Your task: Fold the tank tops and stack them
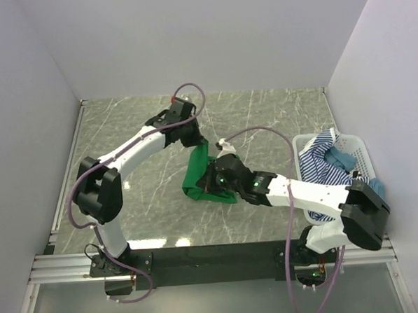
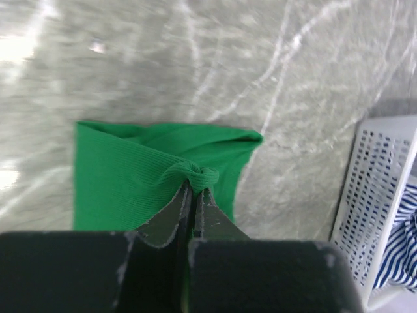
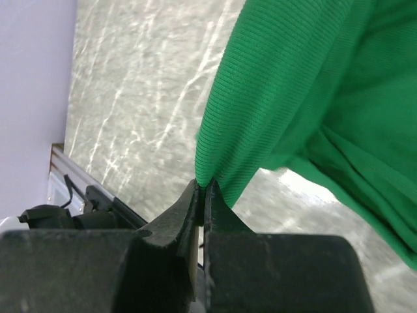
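Note:
The bright green tank top (image 1: 199,172) hangs folded between both grippers above the middle of the table. My left gripper (image 1: 196,139) is shut on its far end; in the left wrist view the cloth (image 2: 130,176) bunches at the gripper (image 2: 197,186). My right gripper (image 1: 214,181) is shut on its near edge; in the right wrist view the green cloth (image 3: 280,98) rises from the gripper (image 3: 204,186). The navy-and-white striped tank top (image 1: 318,158) and the teal blue one (image 1: 344,160) lie in the basket.
The white slatted basket (image 1: 363,155) stands at the right wall and shows in the left wrist view (image 2: 381,195). The marble-patterned tabletop (image 1: 263,118) spreads around the garment. A metal rail (image 1: 200,255) runs along the near edge.

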